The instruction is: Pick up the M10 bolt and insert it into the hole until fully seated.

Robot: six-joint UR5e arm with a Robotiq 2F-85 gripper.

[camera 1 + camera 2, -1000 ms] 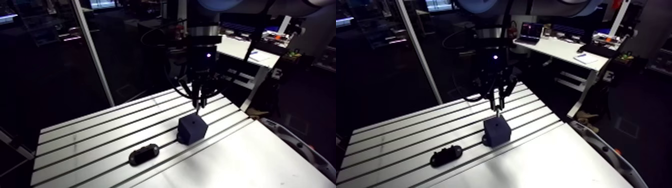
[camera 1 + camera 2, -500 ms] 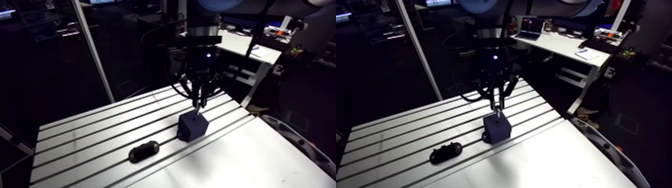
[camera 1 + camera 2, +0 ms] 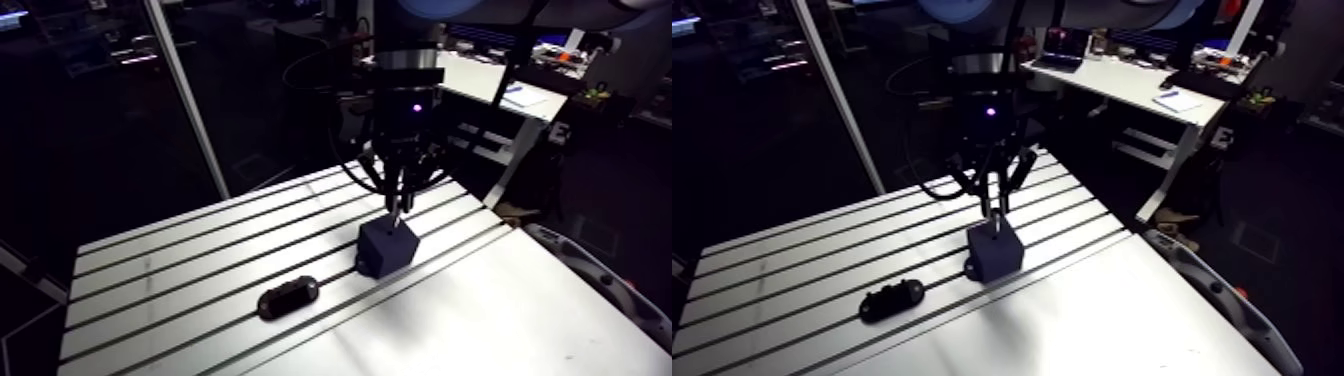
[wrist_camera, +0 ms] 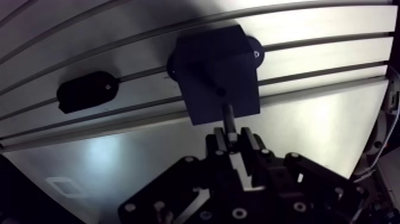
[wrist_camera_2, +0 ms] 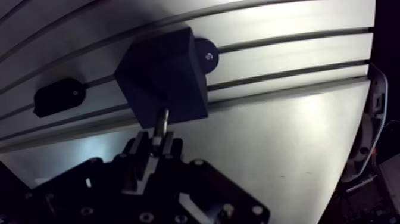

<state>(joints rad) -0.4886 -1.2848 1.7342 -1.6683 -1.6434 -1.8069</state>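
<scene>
While the pincer [image 4: 230, 136] grips one bolt [image 4: 227, 117], one block [image 4: 214, 68], one oval fixture [image 4: 86, 91]

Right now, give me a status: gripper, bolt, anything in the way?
Gripper shut on bolt. Bolt over block, tip near its hole, not seated. Black oval part lies apart beside block, not in the way.

Under jaws: silver slotted aluminium table [image 4: 309, 128], dark parallel groove stripes, white glare patches. Between jaws: dull grey metal bolt [image 4: 227, 116], plain, faint shine. Ahead of jaws: dark navy cube block [image 4: 217, 71], uniform, black hole spot on top face. Off to one side of jaws: black oblong plastic piece [image 4: 86, 92], one pale dot. Holding it all: matte black two-finger gripper [image 4: 233, 140], pale screw heads dotted over body.
</scene>
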